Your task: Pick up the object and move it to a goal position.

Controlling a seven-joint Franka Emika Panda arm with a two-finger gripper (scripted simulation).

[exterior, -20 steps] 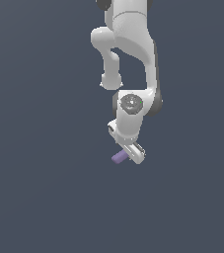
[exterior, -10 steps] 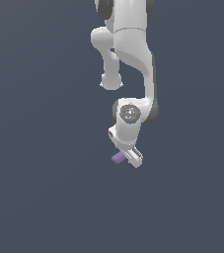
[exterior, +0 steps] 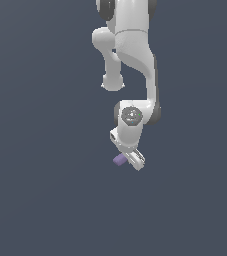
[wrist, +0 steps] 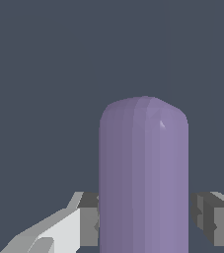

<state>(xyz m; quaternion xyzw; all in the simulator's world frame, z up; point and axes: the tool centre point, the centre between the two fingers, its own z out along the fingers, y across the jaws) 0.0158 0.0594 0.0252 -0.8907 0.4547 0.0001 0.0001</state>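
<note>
— Capsule first: where is it?

— Capsule [exterior: 119, 160] sits at the tip of the hand [exterior: 133, 161], poking out toward the exterior view's left from between the fingers. It is a small light-purple piece with a rounded end, and only a short stub of it shows past the white hand body.

— And closer up?

— In the wrist view the capsule [wrist: 143, 178] fills the middle, matte purple, its rounded end pointing away from the camera. One finger pad [wrist: 89, 220] lies against one of its sides; the other pad [wrist: 207, 217] sits just beside the opposite side, and I cannot tell whether a sliver of gap is left there.

— So the hand's state?

— Clenched around the capsule, one finger on each side of it.

— What about the arm?

— White arm [exterior: 135, 50] comes down from the top edge of the exterior view, bends at the round wrist joint [exterior: 132, 116] directly above the hand, and the hand angles down and toward the exterior view's right from that joint.

— Is the capsule resting on anything?

— I cannot tell. Around the hand there is only a flat dark blue-grey surface [exterior: 45, 190], with no shadow or edge to show whether the capsule touches it.
</note>
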